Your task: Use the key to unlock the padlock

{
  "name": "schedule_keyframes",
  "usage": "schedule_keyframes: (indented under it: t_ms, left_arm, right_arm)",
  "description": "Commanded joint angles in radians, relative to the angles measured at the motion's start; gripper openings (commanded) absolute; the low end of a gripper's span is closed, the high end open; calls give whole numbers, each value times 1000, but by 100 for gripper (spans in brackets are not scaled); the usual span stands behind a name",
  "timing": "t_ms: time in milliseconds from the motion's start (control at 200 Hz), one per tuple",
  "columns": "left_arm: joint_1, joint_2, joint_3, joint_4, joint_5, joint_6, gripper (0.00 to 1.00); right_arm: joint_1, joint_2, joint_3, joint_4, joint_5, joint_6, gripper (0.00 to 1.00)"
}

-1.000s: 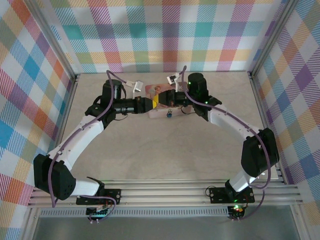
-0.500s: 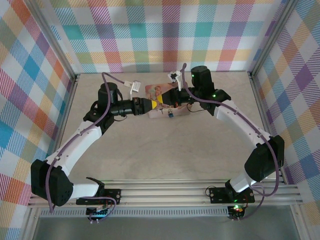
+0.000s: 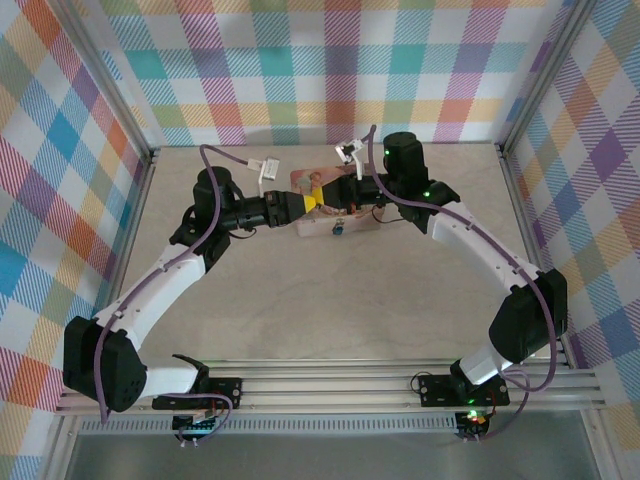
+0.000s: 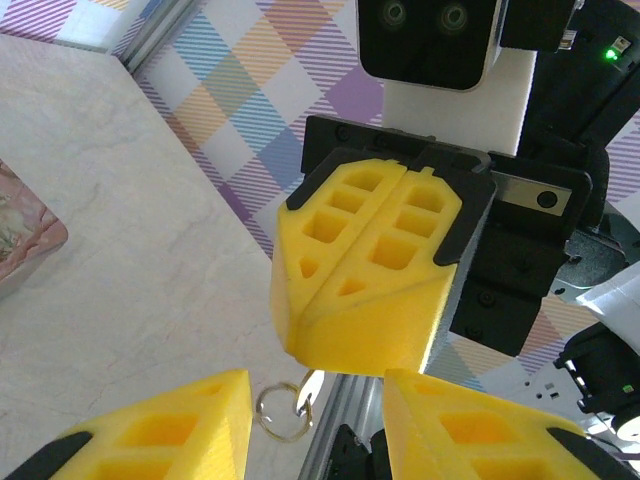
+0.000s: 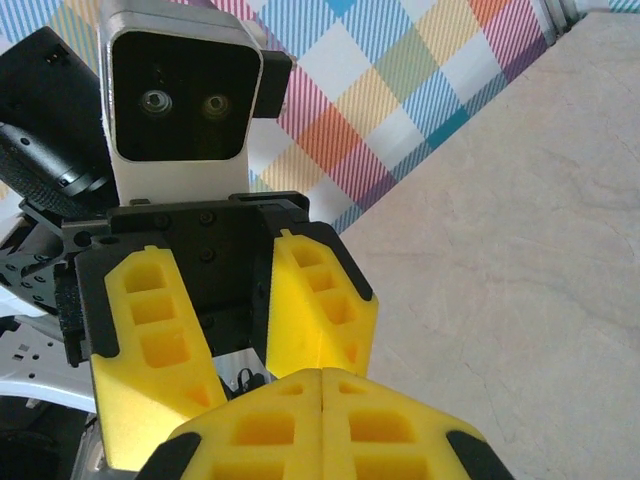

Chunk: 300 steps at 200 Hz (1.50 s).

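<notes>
Plaid walls [image 3: 320,60] — left claw [image 5: 268,375] parted, right claw [image 4: 345,325] pressed.

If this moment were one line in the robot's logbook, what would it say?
right gripper: shut on key, key ring dangling | left gripper: open, facing it tip to tip | padlock: unheld, near pink tin

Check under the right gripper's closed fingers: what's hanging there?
A small metal key ring dangles just below the right gripper. What it hangs from, presumably the key, is partly covered by the shut yellow pads.
</notes>
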Motion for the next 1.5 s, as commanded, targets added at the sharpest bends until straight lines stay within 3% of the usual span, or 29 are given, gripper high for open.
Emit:
schedule_keyframes:
  t_ms: [0, 765, 845, 1000, 1065, 1165, 1255, 1365, 1495]
  left_arm:
    - [-4, 15, -3, 40, 28, -15, 38]
    - [-19, 61, 19, 63, 89, -34, 27]
    - [-19, 62, 21, 66, 89, -34, 21]
    - [-19, 63, 18, 73, 83, -31, 0]
    - [-18, 57, 15, 65, 73, -18, 0]
    - [-17, 49, 28, -24, 46, 40, 0]
    - [-14, 42, 29, -104, 19, 90, 0]
    - [-5, 27, 14, -155, -16, 115, 0]
    - [4, 12, 0, -235, -76, 158, 0]
  right_arm:
    - [-6, -14, -12, 48, -31, 21, 0]
    - [-5, -7, -27, 75, -33, 47, 0]
    - [-7, -7, -29, 76, -33, 48, 0]
    - [-6, -7, -33, 81, -34, 55, 0]
    - [-6, -8, -36, 82, -28, 59, 0]
    - [-8, -11, -41, 78, 1, 63, 27]
    - [-14, -17, -42, 64, 32, 64, 40]
    - [-32, -17, -24, 7, 110, 65, 51]
    - [-53, 2, 12, -120, 298, 50, 59]
